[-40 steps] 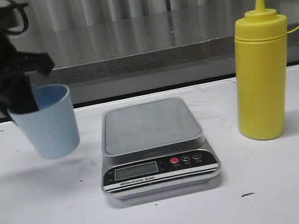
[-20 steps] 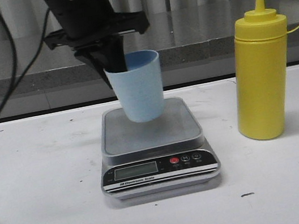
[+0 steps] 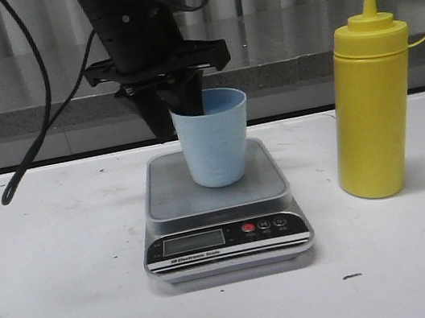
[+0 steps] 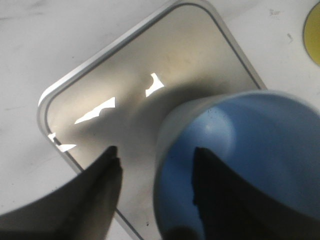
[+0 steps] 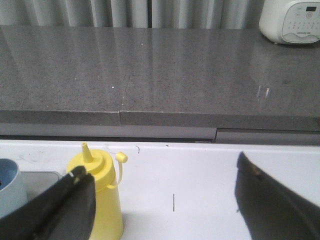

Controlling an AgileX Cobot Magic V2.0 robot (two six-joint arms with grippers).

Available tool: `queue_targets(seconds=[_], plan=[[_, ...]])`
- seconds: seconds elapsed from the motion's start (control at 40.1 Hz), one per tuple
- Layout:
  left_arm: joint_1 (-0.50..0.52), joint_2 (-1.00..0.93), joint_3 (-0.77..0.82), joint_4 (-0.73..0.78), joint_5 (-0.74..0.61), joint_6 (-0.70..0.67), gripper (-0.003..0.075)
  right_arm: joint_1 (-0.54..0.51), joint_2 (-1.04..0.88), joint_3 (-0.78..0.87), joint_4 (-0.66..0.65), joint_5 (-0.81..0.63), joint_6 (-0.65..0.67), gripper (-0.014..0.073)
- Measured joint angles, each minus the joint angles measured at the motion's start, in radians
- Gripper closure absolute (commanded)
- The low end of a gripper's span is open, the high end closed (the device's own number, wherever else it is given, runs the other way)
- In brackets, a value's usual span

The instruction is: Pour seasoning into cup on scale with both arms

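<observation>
The pale blue cup (image 3: 214, 146) stands on the grey platform of the silver scale (image 3: 171, 192). My left gripper (image 3: 178, 122) comes down over the cup's near-left rim, one finger inside and one outside. In the left wrist view the fingers (image 4: 109, 170) straddle the cup (image 4: 250, 150) wall above the scale (image 4: 150, 65) with a gap on each side, so the gripper (image 4: 155, 157) is open. The yellow seasoning bottle (image 3: 373, 108) stands upright to the right of the scale. My right gripper (image 5: 161, 165) is wide open and empty.
A grey stone ledge (image 3: 275, 42) runs along the back of the white table. A white appliance (image 5: 292, 20) sits on it at far right. The left arm's black cable (image 3: 39, 147) hangs over the table's left side.
The left arm carried the cup from the left side of the table to over the scale, then lowered it onto the platform. The bottle has not moved.
</observation>
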Motion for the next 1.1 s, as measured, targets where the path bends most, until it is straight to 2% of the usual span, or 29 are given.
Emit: queue_targets(seconds=[0.249,0.349,0.449,0.623,0.872,1.097], plan=[[0.0,-0.067,0.0,0.037,0.063,0.0,0.0186,0.0,0.0,0.0,0.0,0.0,0.0,0.0002],[0.0,-0.117,0.0,0.05,0.08,0.0,0.0237,0.0,0.0,0.0,0.0,0.0,0.0,0.0002],[0.0,-0.172,0.0,0.054,0.084,0.008,0.0393,0.0,0.0,0.0,0.0,0.0,0.0,0.0002],[0.004,-0.26,0.0,0.057,0.086,0.016,0.074,0.0,0.0,0.0,0.0,0.0,0.0,0.0002],[0.06,-0.371,0.074,0.057,0.043,0.017,0.074,0.0,0.0,0.0,0.0,0.0,0.0,0.0002],[0.188,-0.551,0.332,0.057,-0.064,0.009,0.074,0.0,0.0,0.0,0.0,0.007,0.0,0.0002]])
